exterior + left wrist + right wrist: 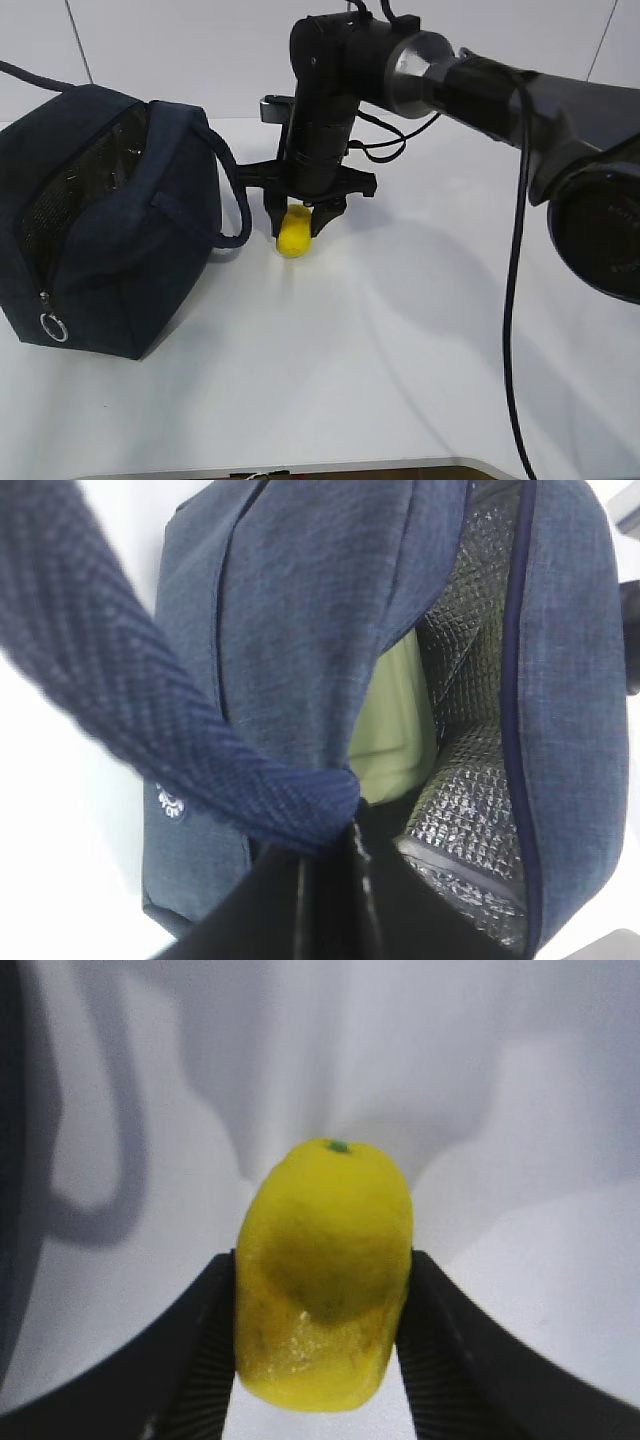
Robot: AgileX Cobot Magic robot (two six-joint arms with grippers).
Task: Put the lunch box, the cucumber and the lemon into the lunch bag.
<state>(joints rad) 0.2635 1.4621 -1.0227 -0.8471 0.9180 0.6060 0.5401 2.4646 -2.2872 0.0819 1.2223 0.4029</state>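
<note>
Gripping the lemon (pixel 325 1275) between its two dark fingers (pixel 195 1360), the right claw (pixel 296 222) stands about half open, each ribbed pad pressed flat against one side of the fruit. In the right wrist view the lemon fills the gap between the jaws, its small green stem end pointing away from the camera toward the white bench (pixel 520 1290). From the exterior view the claw hangs straight down from its arm, and the lemon's lower end sits at or just above the bench surface (contact cannot be told), roughly at the middle of the bench's far half.

The lunch bag (pixel 100 220) stands near the left edge of the bench, just beside the lemon, one loop handle (pixel 232 190) drooping toward the claw. Its zipper's silver ring pull (pixel 53 327) hangs at the lower front corner.

The left claw (pixel 335 810) is closed on the bag's other handle strap (pixel 150 720), pinching the woven band. Below it the bag gapes open, showing quilted shiny lining (pixel 470 740) and the pale green lid of the lunch box (pixel 392 720) already inside.
</note>
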